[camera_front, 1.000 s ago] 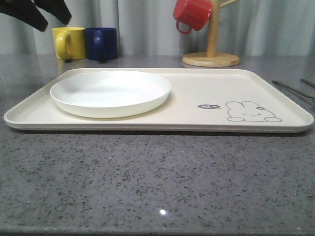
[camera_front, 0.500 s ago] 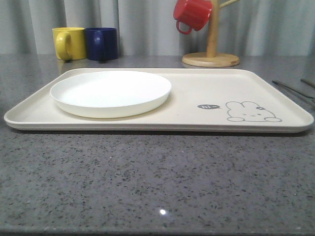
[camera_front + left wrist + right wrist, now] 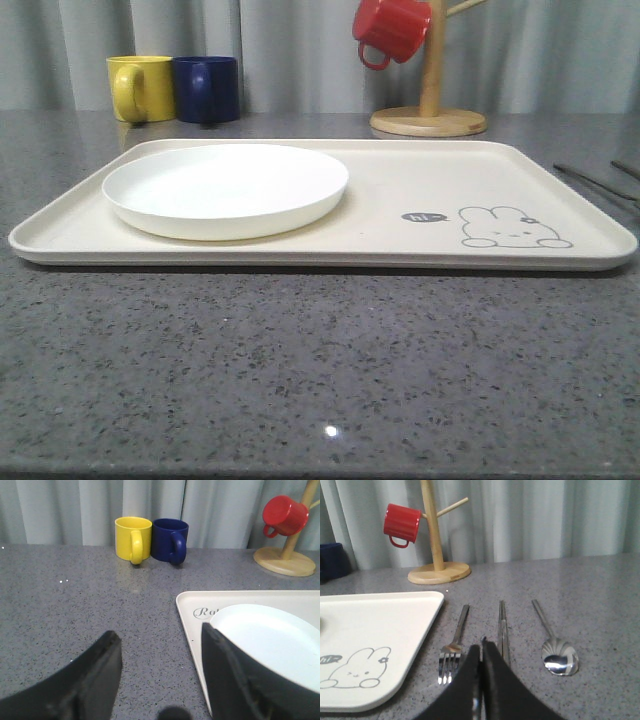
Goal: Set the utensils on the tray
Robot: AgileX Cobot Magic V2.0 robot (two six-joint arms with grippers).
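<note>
The right gripper (image 3: 481, 652) is hanging low over the counter (image 3: 600, 590), fingers pressed together on nothing, just above the chopsticks (image 3: 503, 625). The left gripper (image 3: 160, 655) is hovering with fingers half open, one over the tray (image 3: 192, 630) edge. The fork (image 3: 454, 647), chopsticks and spoon (image 3: 555, 647) are lying side by side beside the tray, off it, long axes running away from the right wrist camera, tines and bowl at the near end.

Dark arm parts gone from front view's upper-left corner.
</note>
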